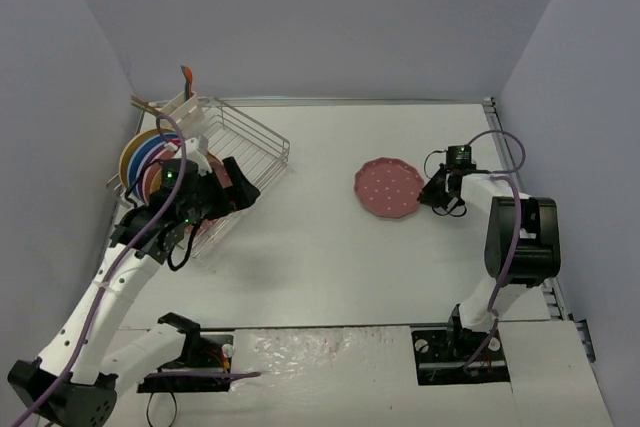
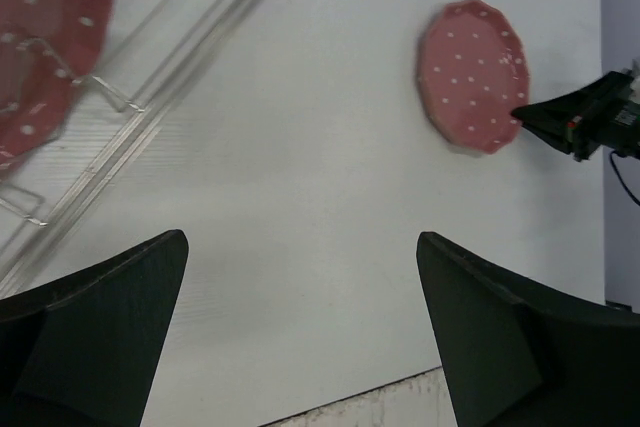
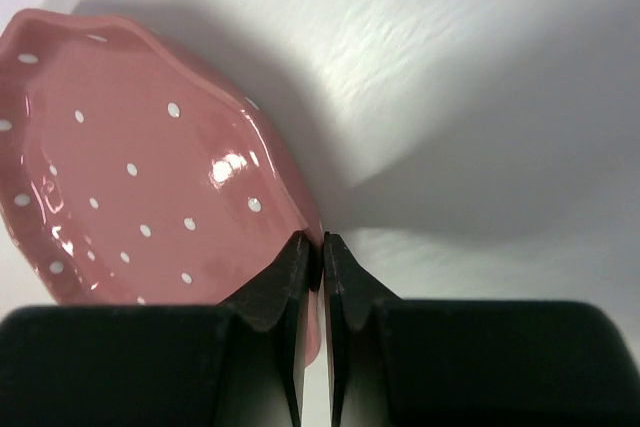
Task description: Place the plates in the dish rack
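Note:
A dark-pink white-dotted plate (image 1: 390,188) lies right of the table's centre; it also shows in the left wrist view (image 2: 472,77) and the right wrist view (image 3: 130,167). My right gripper (image 1: 437,192) (image 3: 321,247) is shut on its right rim, and that edge looks slightly raised with a shadow beneath. The silver wire dish rack (image 1: 250,142) (image 2: 150,77) stands at the far left and holds several pastel plates (image 1: 145,152) on edge, plus another dotted pink plate (image 2: 40,47). My left gripper (image 1: 243,187) (image 2: 300,237) is open and empty beside the rack's near right side.
A white utensil caddy (image 1: 185,102) with utensils is clipped at the rack's far corner. Purple walls enclose the table on three sides. The right arm's black body (image 1: 522,237) stands near the right edge.

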`<action>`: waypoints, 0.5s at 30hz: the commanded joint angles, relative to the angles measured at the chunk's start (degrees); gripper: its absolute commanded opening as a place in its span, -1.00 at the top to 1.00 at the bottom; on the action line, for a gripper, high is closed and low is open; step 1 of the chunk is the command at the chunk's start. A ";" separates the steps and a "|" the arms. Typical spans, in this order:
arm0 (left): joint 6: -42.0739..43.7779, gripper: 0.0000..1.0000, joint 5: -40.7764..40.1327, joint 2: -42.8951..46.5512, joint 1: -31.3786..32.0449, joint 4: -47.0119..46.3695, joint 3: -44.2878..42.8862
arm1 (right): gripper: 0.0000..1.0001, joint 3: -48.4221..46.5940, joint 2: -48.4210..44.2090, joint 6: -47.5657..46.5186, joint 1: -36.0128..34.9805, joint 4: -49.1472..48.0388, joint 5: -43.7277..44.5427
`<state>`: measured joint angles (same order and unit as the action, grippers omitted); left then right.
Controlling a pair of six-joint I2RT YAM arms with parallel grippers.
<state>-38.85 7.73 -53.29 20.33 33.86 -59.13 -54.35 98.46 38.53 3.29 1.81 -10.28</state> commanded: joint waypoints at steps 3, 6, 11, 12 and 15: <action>-10.49 -0.94 -3.59 -6.68 11.42 -12.46 0.59 | 1.00 7.20 -10.20 4.21 -2.83 -4.50 -6.98; -14.37 -0.94 -5.08 -11.21 15.66 -15.14 1.16 | 1.00 9.59 -13.27 6.93 -5.20 -5.93 -8.67; -18.96 -0.94 -4.85 -20.45 20.20 -19.24 0.46 | 1.00 11.65 -17.26 12.43 -6.29 -7.17 -10.56; -19.90 -0.94 -4.26 -22.24 20.94 -20.65 0.20 | 1.00 11.99 -18.00 14.17 -6.52 -7.17 -10.79; -21.76 -0.94 -2.48 -28.38 21.77 -23.71 -0.45 | 1.00 12.77 -20.56 18.37 -6.72 -7.17 -11.33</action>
<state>-55.24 4.16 -76.57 40.98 18.69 -56.66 -41.20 84.03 48.33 -2.74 -0.10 -16.90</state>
